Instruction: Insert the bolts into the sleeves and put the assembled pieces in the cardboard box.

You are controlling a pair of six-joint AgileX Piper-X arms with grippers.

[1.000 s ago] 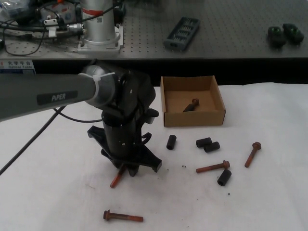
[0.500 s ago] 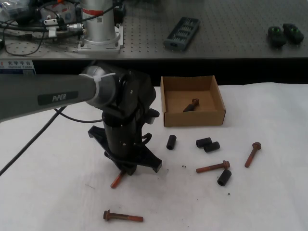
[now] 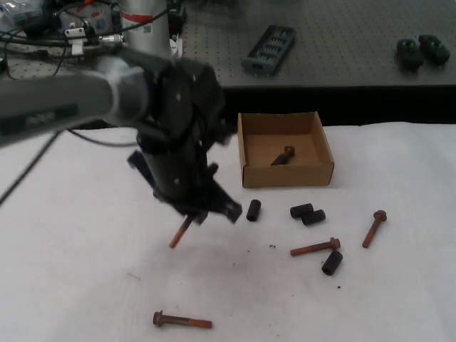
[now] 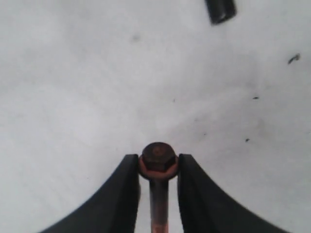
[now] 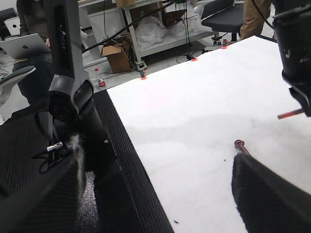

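Your left gripper [image 3: 192, 216] is clenched on a rusty bolt [image 3: 179, 234], which slants down out of it over the white cloth [image 3: 85, 271], its lower end apparently clear of the surface. From the left wrist view, the two black fingers [image 4: 127, 194] press in on either side of the bolt's hex head [image 4: 158, 158]. One black sleeve [image 4: 221, 9] lies on the cloth farther off. The cardboard box [image 3: 288, 174] sits toward the back of the cloth, to the right of that arm, with one piece [image 3: 283, 155] lying inside (whether it is a bolt seated in a sleeve you cannot quite tell). Between you and the box, four sleeves are scattered: a lone sleeve [image 3: 254, 210] nearest the held bolt, two touching ones [image 3: 308, 214], and a fourth sleeve [image 3: 331, 263] just beside a loose bolt [image 3: 315, 247]. Another bolt [image 3: 374, 228] lies farther right, and a third bolt [image 3: 182, 320] lies near the front edge. Your right gripper [image 5: 155, 162] is released, its fingers spread wide with nothing between them, off at the side of the bench.
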